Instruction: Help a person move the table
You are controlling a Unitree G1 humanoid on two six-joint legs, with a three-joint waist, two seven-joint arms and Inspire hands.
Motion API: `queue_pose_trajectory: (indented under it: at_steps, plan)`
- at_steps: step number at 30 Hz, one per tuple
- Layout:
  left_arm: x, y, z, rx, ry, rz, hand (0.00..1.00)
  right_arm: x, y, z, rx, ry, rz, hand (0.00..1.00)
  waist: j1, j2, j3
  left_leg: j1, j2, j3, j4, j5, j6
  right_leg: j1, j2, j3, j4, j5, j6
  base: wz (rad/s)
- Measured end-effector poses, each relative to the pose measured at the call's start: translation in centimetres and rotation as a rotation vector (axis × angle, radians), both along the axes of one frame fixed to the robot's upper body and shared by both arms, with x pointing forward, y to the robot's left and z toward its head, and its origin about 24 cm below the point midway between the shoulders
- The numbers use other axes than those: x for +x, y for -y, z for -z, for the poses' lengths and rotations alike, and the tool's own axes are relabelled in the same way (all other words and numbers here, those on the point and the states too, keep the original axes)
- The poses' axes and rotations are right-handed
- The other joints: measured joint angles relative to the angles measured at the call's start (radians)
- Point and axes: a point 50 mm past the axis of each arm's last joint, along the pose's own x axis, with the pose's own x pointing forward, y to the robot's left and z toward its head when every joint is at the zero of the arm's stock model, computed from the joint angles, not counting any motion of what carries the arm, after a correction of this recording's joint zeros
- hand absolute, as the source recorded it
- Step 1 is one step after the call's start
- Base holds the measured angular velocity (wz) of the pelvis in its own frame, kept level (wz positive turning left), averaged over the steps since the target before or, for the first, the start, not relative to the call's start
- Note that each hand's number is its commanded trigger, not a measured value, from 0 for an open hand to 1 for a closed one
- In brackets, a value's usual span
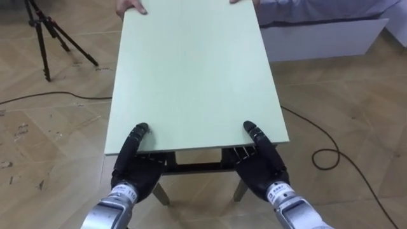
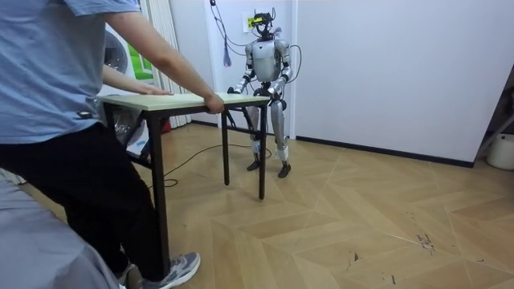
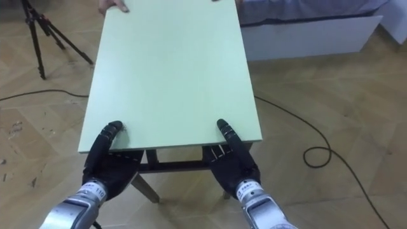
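Parquet floor [image 2: 361, 217] — table [image 2: 189, 99], person's hand [image 2: 214, 103]

A herringbone wooden parquet floor [image 1: 356, 95] spreads all round. In the eye views, a black metal tripod [image 1: 48, 35] stands at eleven o'clock. At one o'clock lies a low white bed frame [image 1: 324, 38] with blue-grey bedding [image 1: 318, 9] on top. In the room view, a plain white wall [image 2: 385, 64] rises at one o'clock above a dark skirting board [image 2: 385, 152]. A white round container [image 2: 503, 151] sits at three o'clock.
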Motion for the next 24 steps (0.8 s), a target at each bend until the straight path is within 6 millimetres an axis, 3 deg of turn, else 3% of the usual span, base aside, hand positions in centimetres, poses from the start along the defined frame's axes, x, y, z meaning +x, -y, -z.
queue_pose_trajectory:
  at_steps: [16,19,21,24]
  plan:
    - [-1.1,0.7,0.3,-0.013,0.065,0.004,1.0,0.2,0.2,-1.8,-0.041,0.021,-0.015,1.0,0.005,0.002,-0.006,-0.018,0.002,0.005,0.011,0.001,-0.001,-0.022,0.0,0.003,0.012,0.003,-0.004,0.0]
    - [-1.2,0.8,0.4,0.002,0.064,-0.002,1.0,0.2,0.3,-1.8,-0.045,0.021,-0.017,1.0,0.003,0.002,-0.0091,-0.032,0.003,0.005,0.018,0.004,-0.004,-0.03,0.0,0.002,0.013,0.006,-0.01,0.0]
    - [-1.4,0.8,0.2,0.027,0.071,-0.011,1.0,-0.2,0.2,-1.8,-0.039,0.022,-0.014,1.0,0.004,0.002,-0.0159,-0.035,0.004,0.003,0.014,0.009,-0.007,-0.032,0.001,-0.003,0.013,0.008,-0.012,0.02]
    - [-1.8,0.9,0.2,0.039,0.073,-0.008,1.0,-1.0,0.3,-1.8,-0.033,0.018,-0.009,1.0,0.01,0.002,-0.0177,-0.033,0.004,0.004,0.014,0.011,-0.007,-0.032,0.001,-0.003,0.015,0.009,-0.014,0.0]
